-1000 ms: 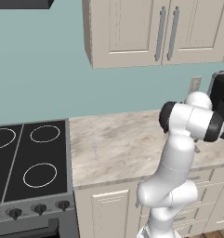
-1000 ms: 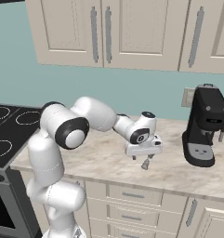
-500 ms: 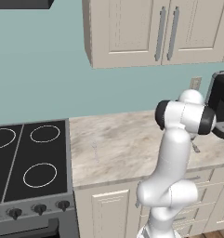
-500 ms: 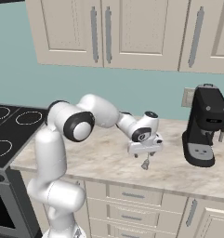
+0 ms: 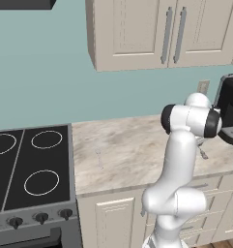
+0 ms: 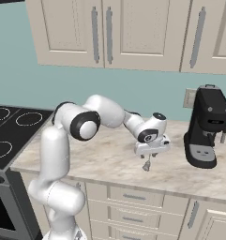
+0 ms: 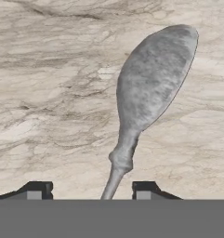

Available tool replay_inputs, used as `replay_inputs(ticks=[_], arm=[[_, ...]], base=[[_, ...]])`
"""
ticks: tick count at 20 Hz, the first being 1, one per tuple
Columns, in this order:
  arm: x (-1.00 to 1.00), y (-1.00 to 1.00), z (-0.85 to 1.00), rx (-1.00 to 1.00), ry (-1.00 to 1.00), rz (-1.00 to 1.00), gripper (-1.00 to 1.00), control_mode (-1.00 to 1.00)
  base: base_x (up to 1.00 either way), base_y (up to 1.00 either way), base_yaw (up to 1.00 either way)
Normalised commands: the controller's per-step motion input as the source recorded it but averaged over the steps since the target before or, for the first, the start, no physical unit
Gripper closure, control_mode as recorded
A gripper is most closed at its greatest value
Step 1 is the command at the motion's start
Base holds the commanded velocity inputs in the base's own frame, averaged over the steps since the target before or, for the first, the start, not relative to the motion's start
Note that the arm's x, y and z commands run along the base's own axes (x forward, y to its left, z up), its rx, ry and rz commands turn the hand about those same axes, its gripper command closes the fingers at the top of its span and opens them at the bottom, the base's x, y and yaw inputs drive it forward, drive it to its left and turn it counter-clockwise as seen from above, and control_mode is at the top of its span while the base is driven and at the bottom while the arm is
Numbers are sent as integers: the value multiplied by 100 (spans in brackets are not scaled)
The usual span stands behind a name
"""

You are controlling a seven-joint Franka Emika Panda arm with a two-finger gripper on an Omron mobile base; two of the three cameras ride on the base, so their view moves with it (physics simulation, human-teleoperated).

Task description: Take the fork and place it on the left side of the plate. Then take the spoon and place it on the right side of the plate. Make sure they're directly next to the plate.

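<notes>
The spoon lies flat on the marble counter, a grey utensil with an oval bowl pointing away from the hand. Its thin handle runs down between my two dark fingertips, with a gap on each side. My gripper is open and straddles the handle. From the right base view, the gripper hangs just over the spoon near the counter's front edge. A slim pale fork lies on the counter near the stove. The plate is out of view.
A black coffee machine stands on the counter right of the gripper, close to the wall. The stove sits at the counter's left end. Wall cabinets hang above. The counter's front edge runs just below the spoon.
The arm's upper links have swung and the hand has shifted slightly to the right, staying low over the spoon. The spoon has not moved.
</notes>
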Motion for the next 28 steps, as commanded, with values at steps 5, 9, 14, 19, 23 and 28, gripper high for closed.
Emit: replay_inputs(ticks=[5,9,14,19,23,28], arm=[[14,33,-66,0,1,2,100,-100],[-3,31,-37,0,-8,0,100,-100],[-29,28,8,0,-26,0,100,-100],[-35,7,61,0,-17,0,100,-100],[-23,16,85,0,-5,3,100,-100],[-18,31,90,0,0,6,100,-100]], base=[[0,0,0],[0,0,0],[0,0,0],[0,0,0],[0,0,0],[0,0,0]])
